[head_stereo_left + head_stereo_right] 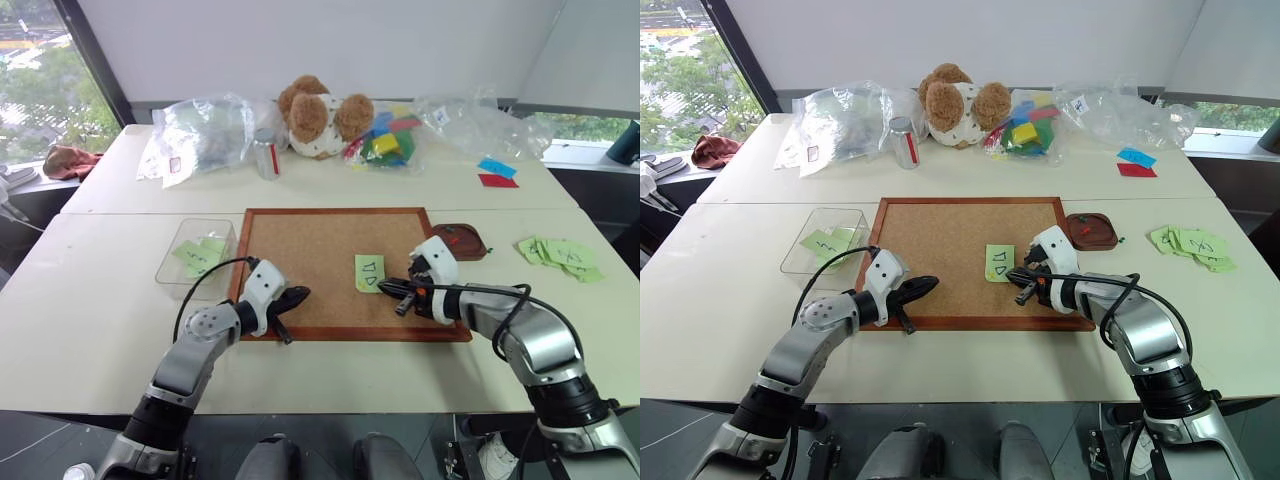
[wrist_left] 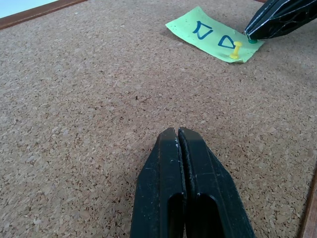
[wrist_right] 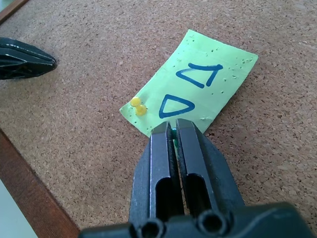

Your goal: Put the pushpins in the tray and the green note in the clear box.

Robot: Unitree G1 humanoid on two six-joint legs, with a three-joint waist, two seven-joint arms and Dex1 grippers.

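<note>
The green note (image 1: pixel 369 272) with two dark triangles lies on the corkboard (image 1: pixel 310 250), pinned at one near corner by a yellow pushpin (image 3: pixel 138 106). My right gripper (image 3: pixel 173 130) sits at the note's near edge, shut on a green pushpin (image 2: pixel 252 41) whose head shows between the fingertips. My left gripper (image 1: pixel 300 295) rests shut and empty on the board's front left part, well apart from the note. The dark tray (image 1: pixel 472 250) stands just off the board's right edge with a small red pushpin (image 1: pixel 1081 228) inside. The clear box (image 1: pixel 180 240), left of the board, holds other light-green notes.
A teddy bear (image 1: pixel 320 115), a metal can (image 1: pixel 266 153), clear plastic bags (image 1: pixel 205 135) and a bag of coloured blocks (image 1: pixel 390 140) line the table's far side. Blue and red notes (image 1: pixel 497 172) and a pile of light-green notes (image 1: pixel 560 255) lie at the right.
</note>
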